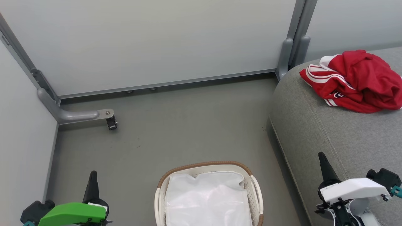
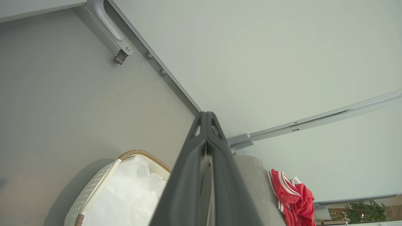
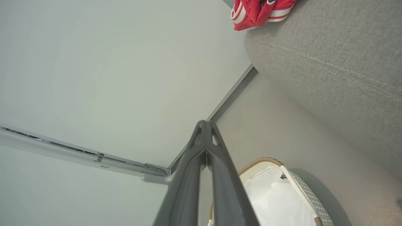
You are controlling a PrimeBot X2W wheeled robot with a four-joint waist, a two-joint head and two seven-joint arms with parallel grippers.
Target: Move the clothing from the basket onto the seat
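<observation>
On the seat (image 1: 329, 131), at its far corner, the clothing (image 1: 355, 80) in one crumpled heap, well apart from the basket (image 1: 256, 188); apparently dropped loosely, not folded. Inside the basket, the white liner sheet (image 1: 207, 201), no red visible. Left gripper (image 1: 93, 175) and right gripper (image 1: 323, 160) pressed fully together, holding nothing, low on either side of the basket, likely for lack of anything left to pick. Hard to tell one garment from two; basket's near end cut off.

Legible text, labels and numbers: none can be read.
A small dark-and-white emblem (image 1: 338, 94) stands on the red clothing (image 1: 358, 78) that lies on the grey seat (image 1: 314, 131), just beside the garment's white stripes (image 1: 320, 78). It is too small and creased to make out as letters or digits.
</observation>
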